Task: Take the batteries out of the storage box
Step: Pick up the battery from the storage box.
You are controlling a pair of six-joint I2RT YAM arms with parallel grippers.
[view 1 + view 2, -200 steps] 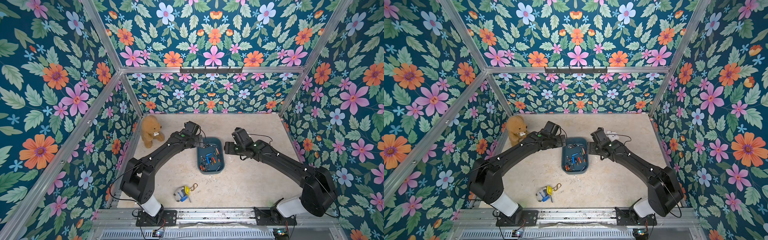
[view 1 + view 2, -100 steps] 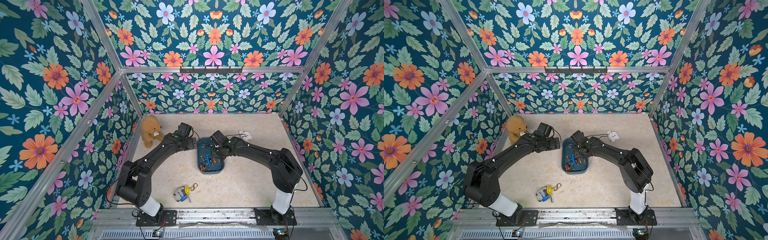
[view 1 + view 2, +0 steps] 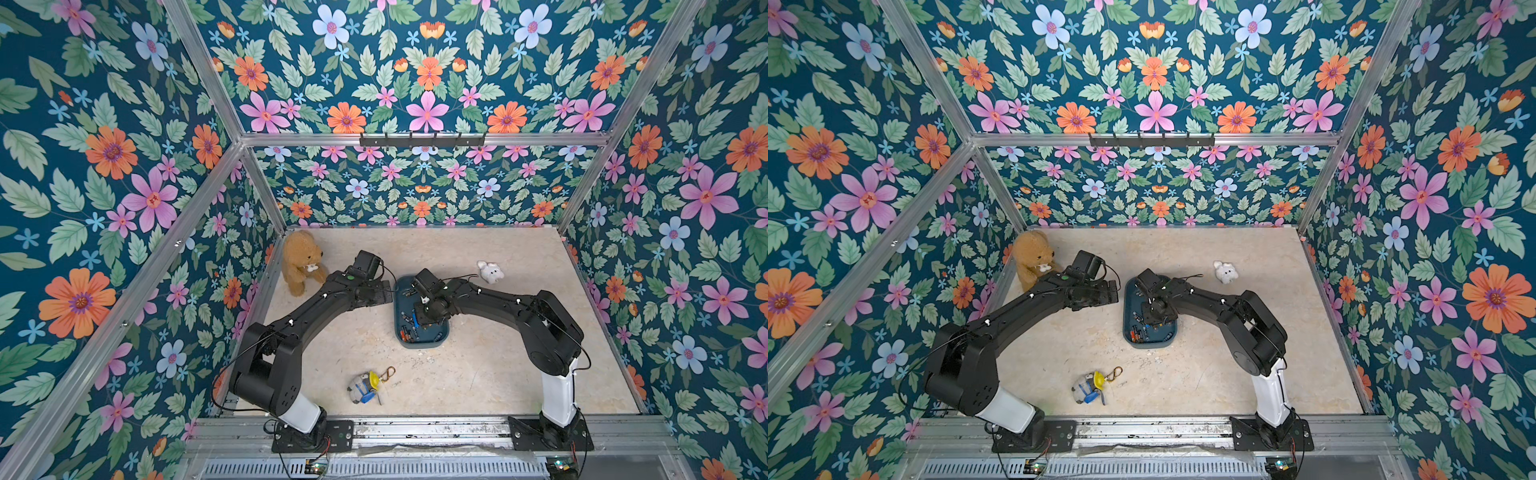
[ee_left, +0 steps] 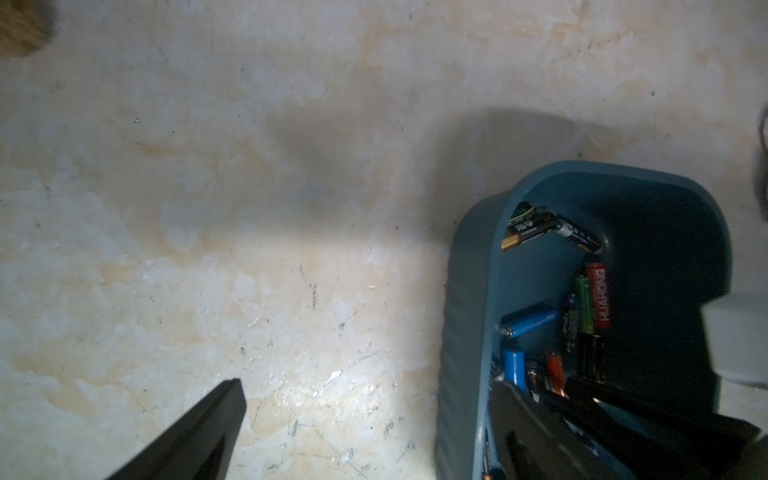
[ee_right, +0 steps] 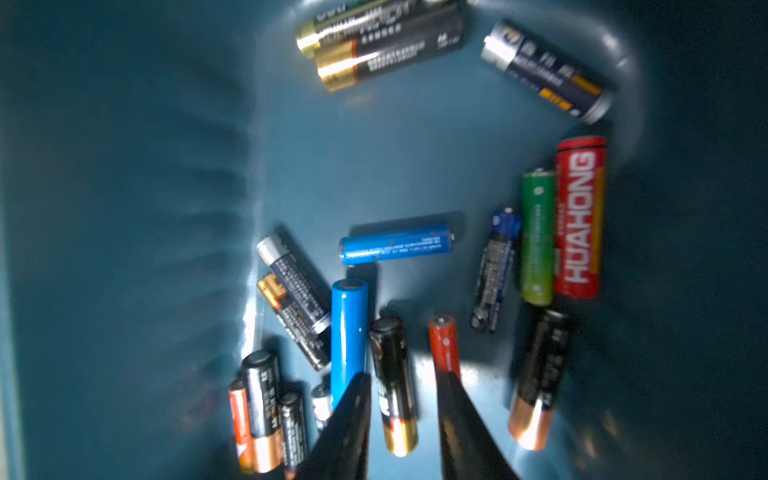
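Storage box: I see the storage box (image 3: pixel 422 344) on the bench (image 3: pixel 478 374) between both arms, with its long axis running from the arm bases toward the back wall.
Batteries: the batteries (image 5: pixel 395 245) lie flat inside it at mixed headings. A red battery (image 5: pixel 579 216) and a green battery (image 5: pixel 538 237) lie parallel, side by side.
Right pincer: the right pincer (image 5: pixel 405 376) is narrowed, straddling a black-and-copper battery (image 5: pixel 390 353). That battery lies lengthwise along the fingers, copper end toward the wrist, and a gap shows on one side.
Left pincer: the left pincer (image 3: pixel 384 291) is spread wide, just beside the box.
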